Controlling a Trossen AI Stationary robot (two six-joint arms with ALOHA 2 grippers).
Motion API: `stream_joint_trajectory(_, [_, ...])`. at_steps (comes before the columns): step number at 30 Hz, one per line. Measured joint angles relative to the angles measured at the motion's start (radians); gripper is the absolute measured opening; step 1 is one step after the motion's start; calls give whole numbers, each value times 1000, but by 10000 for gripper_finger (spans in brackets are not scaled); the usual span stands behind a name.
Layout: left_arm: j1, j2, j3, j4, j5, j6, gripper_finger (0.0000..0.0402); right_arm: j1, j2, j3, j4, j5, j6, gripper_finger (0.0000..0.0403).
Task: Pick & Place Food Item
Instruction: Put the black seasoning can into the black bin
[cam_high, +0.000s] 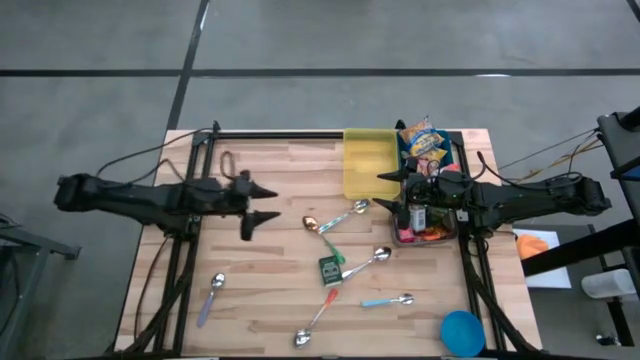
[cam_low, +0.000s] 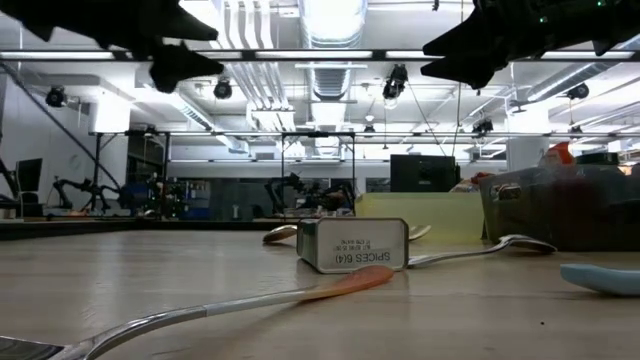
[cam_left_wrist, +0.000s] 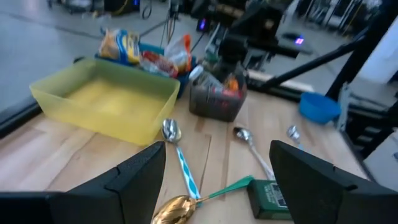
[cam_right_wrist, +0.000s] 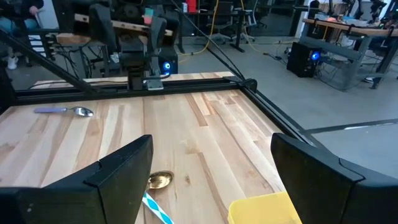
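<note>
a small dark green spice tin (cam_high: 331, 268) lies flat on the pale wooden desk (cam_high: 270, 300), near the middle and toward its front edge, untouched by either arm. seen from above it is a short rectangular box with a lighter printed label on its upper face; in the low view its narrow metal end (cam_low: 352, 245) faces the camera and carries a white label with dark lettering. its long axis runs roughly from the front of the desk toward the back, tipped slightly off square.

spoons are scattered around it: a silver spoon (cam_high: 366, 262) lies just beside it to the right, a gold-bowled spoon (cam_high: 320, 226) sits a little behind it, an orange-handled spoon (cam_high: 317, 320) lies in front of it, a blue-handled spoon (cam_high: 388, 300) rests to the front right, and a purple-handled spoon (cam_high: 213, 298) lies well off to the left.

at the back right, a yellow bin (cam_high: 368, 164) stands next to a blue bin of snack packets (cam_high: 424, 141), with a dark container (cam_high: 428, 222) of packaged items in front of that. a blue bowl (cam_high: 462, 331) sits at the front right corner.

the left gripper (cam_high: 262, 201) hangs above the left half of the desk, jaws apart and holding nothing. the right gripper (cam_high: 390, 191) hangs over the right side near the dark container, jaws likewise apart and holding nothing.
</note>
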Motion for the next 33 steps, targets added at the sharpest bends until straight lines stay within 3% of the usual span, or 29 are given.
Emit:
stream_joint_trajectory(6, [1,-222,-80,-99,-22,-16,290,0,0,0,0,0,0,325])
stream_joint_trajectory(10, [1,-297,-86,-155,-37,-51,290,0,0,0,0,0,0,325])
stream_joint_trajectory(33, [1,-306,-95,-148,-37,-63,290,0,0,0,0,0,0,325])
